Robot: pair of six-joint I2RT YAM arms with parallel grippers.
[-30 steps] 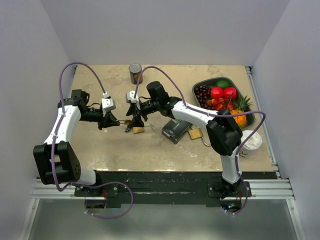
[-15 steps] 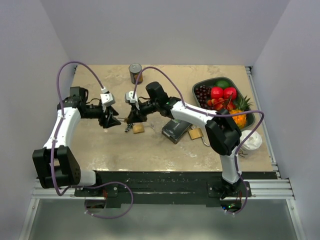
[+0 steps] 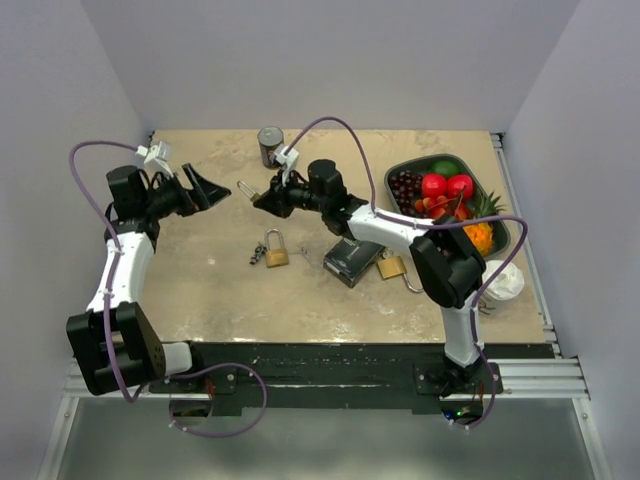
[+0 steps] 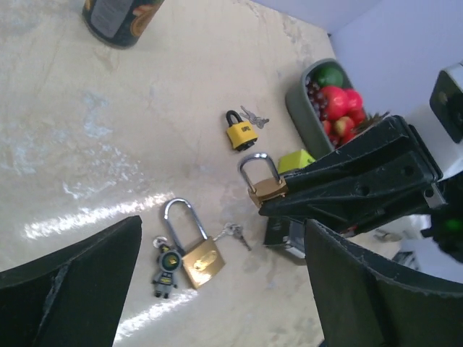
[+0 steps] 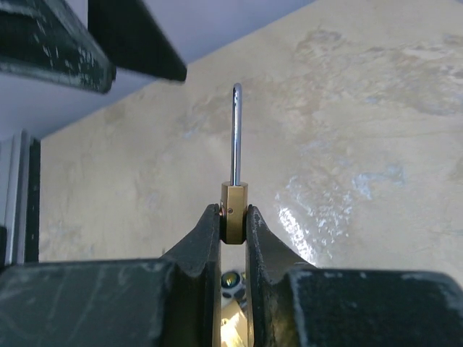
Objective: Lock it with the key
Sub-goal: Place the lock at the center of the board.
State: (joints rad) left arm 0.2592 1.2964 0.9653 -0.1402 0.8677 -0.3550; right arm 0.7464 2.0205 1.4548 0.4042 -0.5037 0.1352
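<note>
The task looks to be at an early stage. The right gripper (image 3: 268, 199) is clamped on the body of a small brass padlock (image 4: 266, 189) and holds it in the air above the table (image 3: 200, 290), with the shackle pointing away from the fingers, toward the left arm. The right wrist view shows the shackle edge-on, so it is not clear whether it is latched or loose, and no key can be seen in the body.

The left gripper (image 3: 207, 187) is raised opposite the padlock, well apart from it. Its jaws are spread wide and hold nothing.

No key has been picked up yet. A larger brass padlock (image 3: 275, 253) lies flat on the table below the two grippers, with a bunch of keys (image 4: 233, 233) just beside it and a little figure (image 4: 166, 262) on its other side. A yellow padlock (image 4: 243, 136) with its own keys lies farther off.

So the padlock is lifted and held out, which is probably the only part done. Taking the right key, fitting it into the held padlock and turning it remain, and which bunch matches cannot be told
</note>
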